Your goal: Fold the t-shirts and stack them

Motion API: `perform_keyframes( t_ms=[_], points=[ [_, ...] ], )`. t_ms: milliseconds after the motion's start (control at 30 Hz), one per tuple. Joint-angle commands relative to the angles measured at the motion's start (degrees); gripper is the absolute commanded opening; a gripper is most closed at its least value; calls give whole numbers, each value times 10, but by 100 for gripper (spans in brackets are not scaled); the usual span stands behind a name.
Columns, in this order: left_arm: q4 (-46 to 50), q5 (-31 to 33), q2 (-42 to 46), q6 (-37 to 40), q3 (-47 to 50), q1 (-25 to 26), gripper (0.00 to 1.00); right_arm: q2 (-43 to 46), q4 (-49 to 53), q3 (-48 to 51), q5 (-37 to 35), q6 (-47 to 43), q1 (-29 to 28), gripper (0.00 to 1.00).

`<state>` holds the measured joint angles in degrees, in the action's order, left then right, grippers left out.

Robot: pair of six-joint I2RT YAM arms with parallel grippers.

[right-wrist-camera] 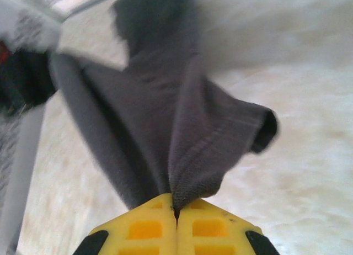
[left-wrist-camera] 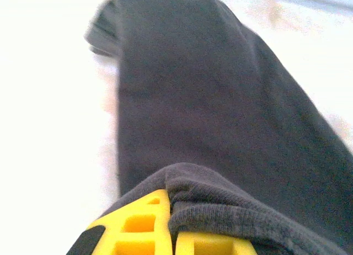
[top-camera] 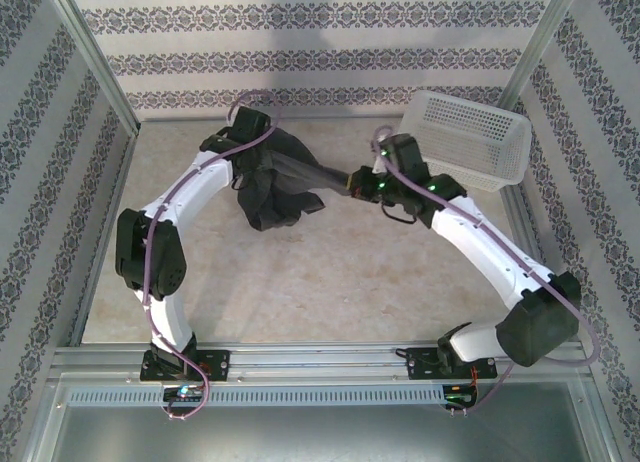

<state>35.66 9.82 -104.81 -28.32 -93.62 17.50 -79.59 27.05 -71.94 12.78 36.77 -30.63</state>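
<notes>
Charcoal t-shirt (top-camera: 272, 194) in both claws (left-wrist-camera: 171, 224) (right-wrist-camera: 176, 213)

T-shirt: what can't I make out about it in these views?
- Top view: t-shirt is bunched; folds hide sleeves and collar.
- Left wrist view: left gripper cut by bottom edge, cloth draped over it.
- Right wrist view: blurred dark shape at left edge, unidentifiable.

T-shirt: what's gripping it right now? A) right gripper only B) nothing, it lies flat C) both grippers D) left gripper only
C: the t-shirt hangs stretched between the arms, with the left gripper and the right gripper each pinched shut on its dark fabric.
</notes>
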Motion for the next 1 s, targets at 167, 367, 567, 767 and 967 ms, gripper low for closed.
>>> perform_keyframes(
  t_ms=[167, 367, 567, 767, 967],
  points=[
    [7, 258, 122, 49, 73, -74, 12, -203, -35, -159, 293, -122, -178, 0],
    [33, 249, 188, -23, 189, -112, 52, -320, 1, -261, 303, -149, -220, 46],
    [96, 180, 266, -95, 272, -114, 69, -295, -119, -161, 213, -36, -124, 58],
    [152, 12, 326, -205, 373, -93, 72, -351, -69, -188, 40, 30, -45, 57],
    [102, -88, 337, -283, 478, -79, 75, -456, -151, -256, 66, 121, 0, 58]
  ],
)
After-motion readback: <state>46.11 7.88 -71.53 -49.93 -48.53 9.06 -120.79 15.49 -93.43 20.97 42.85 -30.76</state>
